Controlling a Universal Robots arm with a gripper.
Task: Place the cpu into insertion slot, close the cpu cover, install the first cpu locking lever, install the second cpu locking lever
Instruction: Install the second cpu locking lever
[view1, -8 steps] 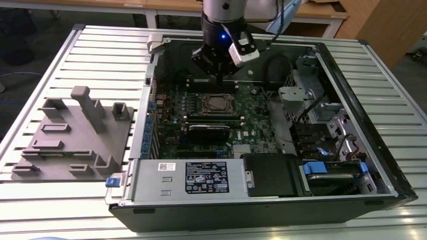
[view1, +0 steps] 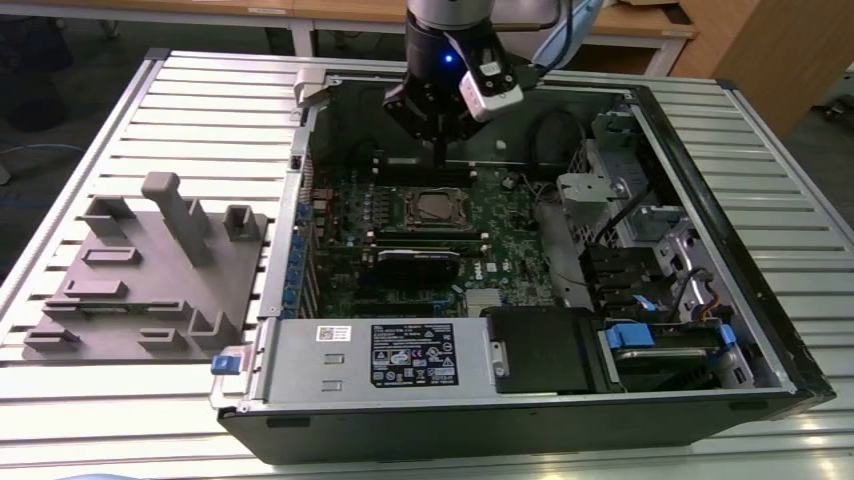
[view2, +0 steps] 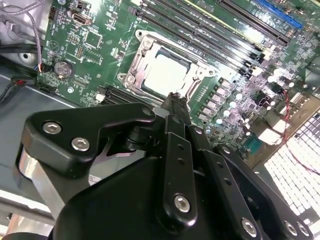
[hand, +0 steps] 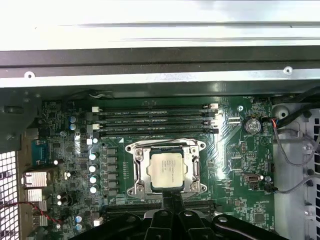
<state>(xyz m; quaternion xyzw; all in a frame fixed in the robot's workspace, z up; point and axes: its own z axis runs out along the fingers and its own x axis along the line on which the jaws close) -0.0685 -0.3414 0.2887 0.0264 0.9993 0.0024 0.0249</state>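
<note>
A pale slatted metal surface (view1: 200, 100) carries an open computer case (view1: 534, 300), lying on its side with the green motherboard (view1: 400, 240) facing up. Beside the case, toward the exterior view's left, a grey moulded fixture block (view1: 147, 270) with upright posts and shallow recesses rests flat on the slats. A small blue item (view1: 227, 362), possibly a clip, sits at the case's near corner, just beside the fixture block.
</note>
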